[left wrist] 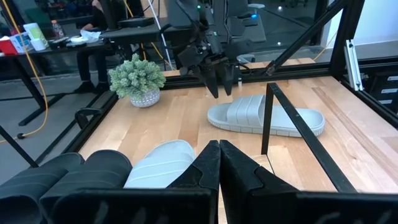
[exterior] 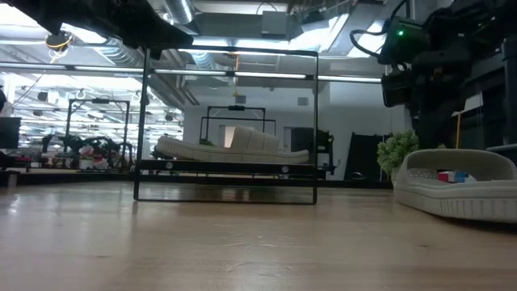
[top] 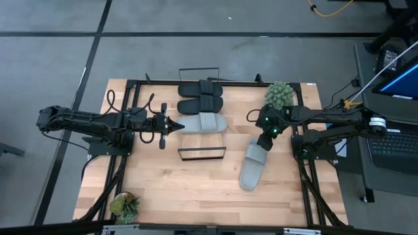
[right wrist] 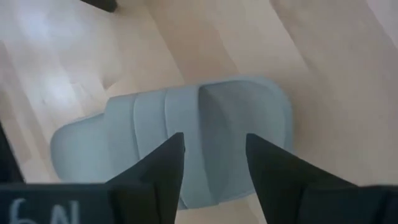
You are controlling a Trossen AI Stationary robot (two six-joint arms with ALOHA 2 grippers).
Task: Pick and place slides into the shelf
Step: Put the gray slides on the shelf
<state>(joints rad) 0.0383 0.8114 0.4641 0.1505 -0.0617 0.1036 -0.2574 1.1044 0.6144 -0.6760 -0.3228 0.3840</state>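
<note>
Wooden tabletop [top: 163, 183]; ribbed grey slide [top: 251, 166] below right claw [top: 264, 142].

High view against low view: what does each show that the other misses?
Only the high view shows the two black slides on the shelf and a small plant at the table's edge. Only the low view shows the room behind. Both show one grey slide shelved, the other grey slide on the table under the open right gripper.

Three slides [top: 201, 104] lie on the shelf [top: 202, 154]; a fourth [top: 253, 166] lies right of it.
</note>
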